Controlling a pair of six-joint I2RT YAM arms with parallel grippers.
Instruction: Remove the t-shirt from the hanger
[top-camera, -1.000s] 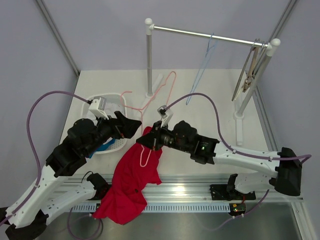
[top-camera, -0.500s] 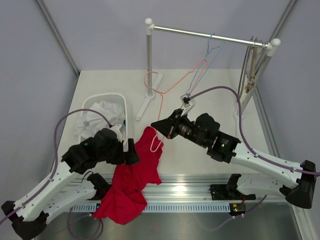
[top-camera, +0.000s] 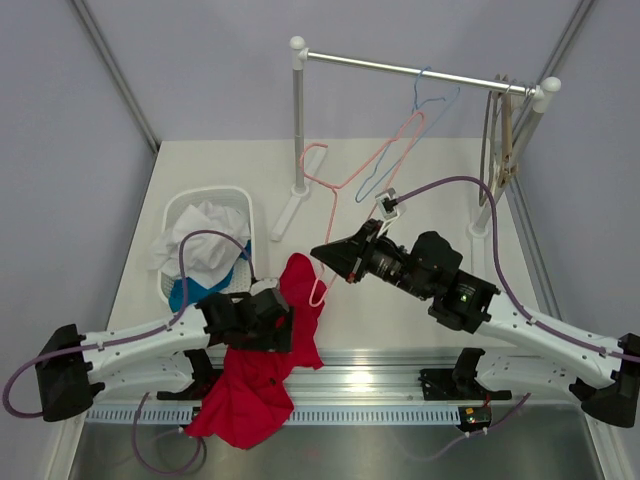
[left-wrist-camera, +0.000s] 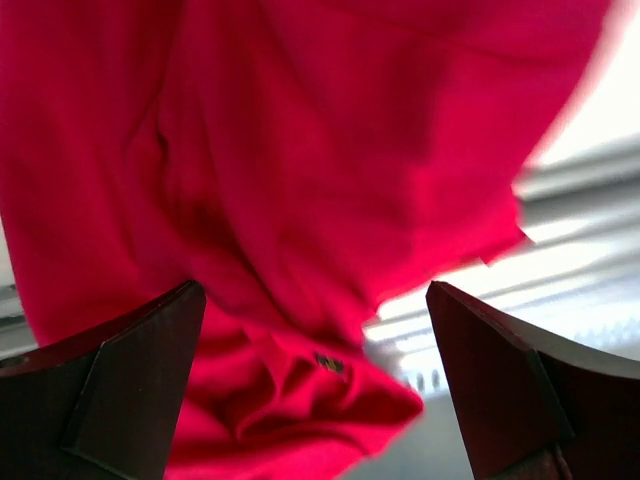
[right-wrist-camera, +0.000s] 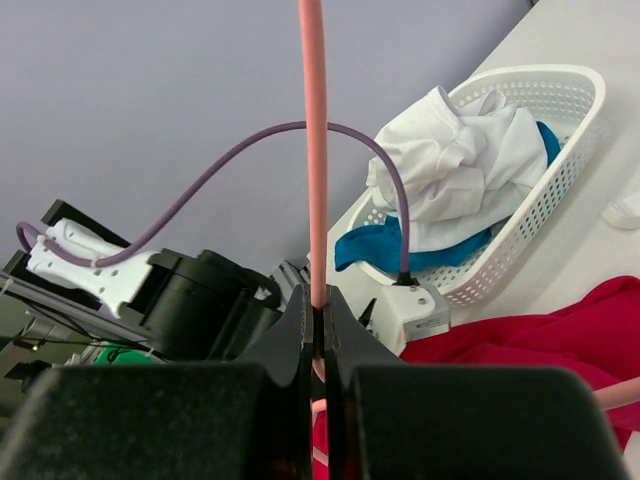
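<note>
- Your left gripper (top-camera: 283, 325) has dropped down to the red t-shirt (top-camera: 262, 370), fingers spread wide.
- Your right gripper (right-wrist-camera: 318, 325) has lifted the pink hanger (right-wrist-camera: 313, 150), pinching its wire.

My table (top-camera: 420, 165) has a pale cream top, with grey walls around it. Toward its left side sits a white slotted basket (top-camera: 247, 215), which holds crumpled white cloth and a bit of blue. At the back stands the clothes rack (top-camera: 298, 120). Its left post rises from a flat white foot (top-camera: 288, 212) that runs toward me, and its right post stands near the right edge. The red t-shirt (top-camera: 262, 365) lies at the near edge, just beside the basket. Its lower part spills over that edge and across the metal rail (top-camera: 380, 375) in front.
</note>
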